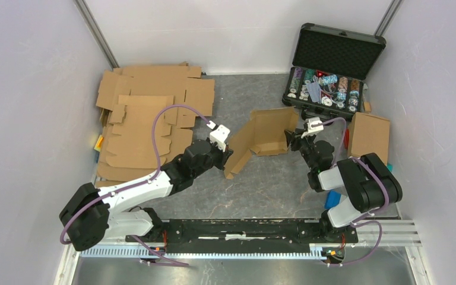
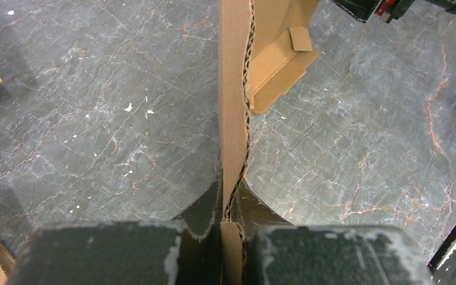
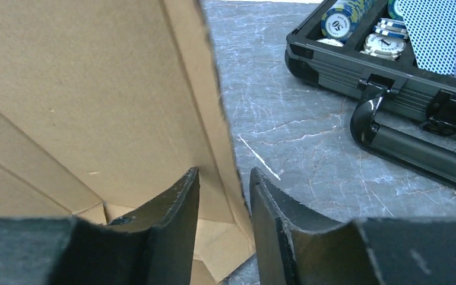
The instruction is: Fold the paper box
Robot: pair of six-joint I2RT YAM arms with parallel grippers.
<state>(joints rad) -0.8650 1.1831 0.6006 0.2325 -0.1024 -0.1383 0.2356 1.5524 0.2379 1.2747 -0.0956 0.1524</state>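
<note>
Nearest in the overhead view is the black rail (image 1: 243, 228) that carries both arm bases at the edge of the grey marbled counter (image 1: 261, 190). Beyond it, mid-counter, the paper box (image 1: 267, 133) stands half formed, its brown walls raised in a loose zigzag. The left hand (image 1: 224, 153) meets its near left flap and the right hand (image 1: 297, 139) is at its right end. A heap of flat cardboard blanks (image 1: 148, 119) lies at the far left. A black case (image 1: 332, 65) stands open at the far right, rows of poker chips (image 1: 326, 89) inside, and a closed cardboard box (image 1: 368, 135) sits just in front of it.

From the left wrist, the left hand (image 2: 231, 205) is clamped tight on one corrugated wall of the paper box (image 2: 234, 89). The wall rises edge-on straight up the picture, with the fluting showing along its cut edge. Further box panels lie behind it on the counter (image 2: 95, 119).

From the right wrist, the right hand (image 3: 224, 202) is only narrowly parted. Its two dark fingers (image 3: 178, 208) straddle the edge of a box wall (image 3: 95, 89) without visibly pinching it. Past that edge, the case (image 3: 392, 83) shows a chip (image 3: 337, 24) clearly marked "50". The chips beside it carry numbers too cut off to read. A blue patterned card (image 3: 433, 29) rests on them, and the case's handle (image 3: 404, 148) lies on the counter in front.
</note>
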